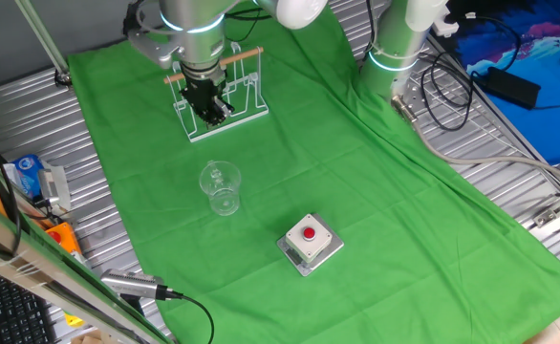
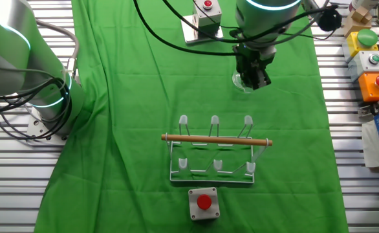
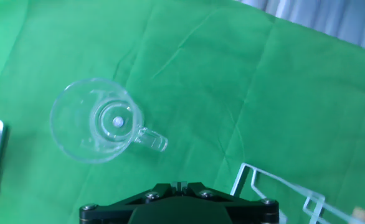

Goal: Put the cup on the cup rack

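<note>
Hovering empty above the green surface (image 1: pixel 404 191), the fingers (image 1: pixel 209 107), closed, hung between rack (image 1: pixel 225 100) and upright cup (image 1: pixel 221 188); slippery glass might tip if gripped off-centre.

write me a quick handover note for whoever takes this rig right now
Gripper: above the cloth between rack and cup, holding nothing; it is closed.
Cup: upright on the green cloth, handle out to one side, untouched.
Cup rack: standing on the cloth, no cup on it.
Done: nothing yet.
Left: grasp the cup, carry it over, put it on the rack.
</note>
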`<state>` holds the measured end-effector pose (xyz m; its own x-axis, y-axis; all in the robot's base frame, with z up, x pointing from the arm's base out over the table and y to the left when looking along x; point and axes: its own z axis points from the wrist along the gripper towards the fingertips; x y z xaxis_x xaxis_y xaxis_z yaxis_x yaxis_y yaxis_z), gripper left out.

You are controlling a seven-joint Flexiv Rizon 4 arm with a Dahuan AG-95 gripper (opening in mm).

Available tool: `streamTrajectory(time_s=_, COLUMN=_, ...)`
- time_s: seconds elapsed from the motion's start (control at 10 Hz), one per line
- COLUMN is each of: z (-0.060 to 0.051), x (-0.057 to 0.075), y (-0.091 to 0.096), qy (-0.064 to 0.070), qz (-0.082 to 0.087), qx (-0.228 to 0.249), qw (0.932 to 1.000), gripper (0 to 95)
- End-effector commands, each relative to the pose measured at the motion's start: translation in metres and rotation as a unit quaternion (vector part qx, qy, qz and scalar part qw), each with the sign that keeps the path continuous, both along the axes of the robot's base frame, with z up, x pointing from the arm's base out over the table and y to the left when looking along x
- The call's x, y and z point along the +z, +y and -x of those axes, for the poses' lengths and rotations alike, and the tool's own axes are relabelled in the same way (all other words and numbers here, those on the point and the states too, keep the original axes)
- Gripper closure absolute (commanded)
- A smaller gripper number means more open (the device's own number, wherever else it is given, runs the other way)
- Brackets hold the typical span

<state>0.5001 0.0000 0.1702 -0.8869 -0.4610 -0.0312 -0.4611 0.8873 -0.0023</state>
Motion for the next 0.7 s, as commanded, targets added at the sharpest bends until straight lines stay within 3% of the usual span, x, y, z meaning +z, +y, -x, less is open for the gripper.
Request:
streamTrajectory(time_s=0.1, z=0.0002, x=0.0, y=0.0, qy=0.02, qz=0.001, qx=0.063, qw=0.9978, gripper=95.0)
streamTrajectory(time_s=0.7, z=0.0003, x=0.0006, y=0.0001, qy=0.045, qz=0.001, qx=0.103, qw=0.9937, gripper=95.0)
